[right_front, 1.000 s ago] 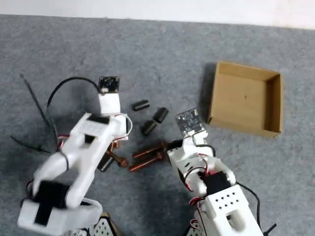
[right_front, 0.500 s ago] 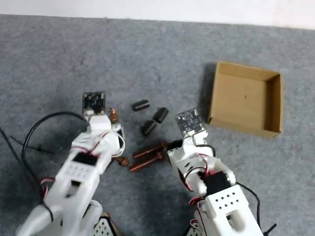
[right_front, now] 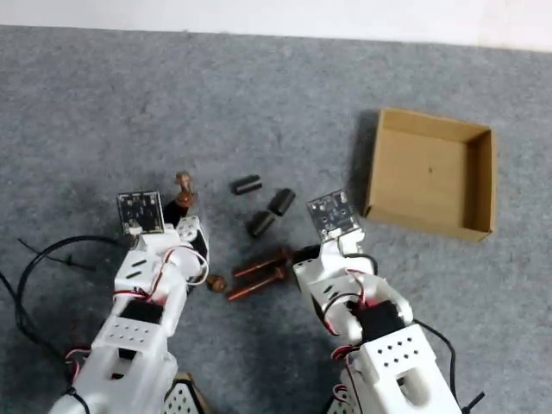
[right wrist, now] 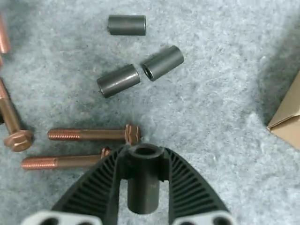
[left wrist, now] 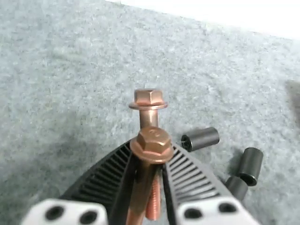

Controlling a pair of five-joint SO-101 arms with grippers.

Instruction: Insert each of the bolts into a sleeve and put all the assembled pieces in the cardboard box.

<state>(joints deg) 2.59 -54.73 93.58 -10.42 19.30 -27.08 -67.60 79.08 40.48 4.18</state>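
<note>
My left gripper (right_front: 181, 205) (left wrist: 150, 151) is raised left of the parts and shut on two copper bolts (left wrist: 148, 101), their hex heads one behind the other between the fingers. My right gripper (right_front: 304, 254) (right wrist: 143, 157) is shut on a black sleeve (right wrist: 143, 180), held just beside the heads of two bolts (right_front: 259, 274) (right wrist: 91, 134) lying side by side on the carpet. A third loose bolt (right_front: 216, 283) (right wrist: 11, 123) lies to their left. Three black sleeves (right_front: 261, 223) (right wrist: 118, 80) lie beyond the bolts. The cardboard box (right_front: 473, 177) stands at the right.
Grey carpet covers the table. Black cables (right_front: 52, 254) trail left of the left arm. A corner of the box (right wrist: 287, 123) lies close to my right gripper. Open carpet stretches behind the sleeves and left of the box.
The left arm has risen almost straight up from the bolt heap, lifting the bolts off the carpet. The right arm and its sleeve have not moved.
</note>
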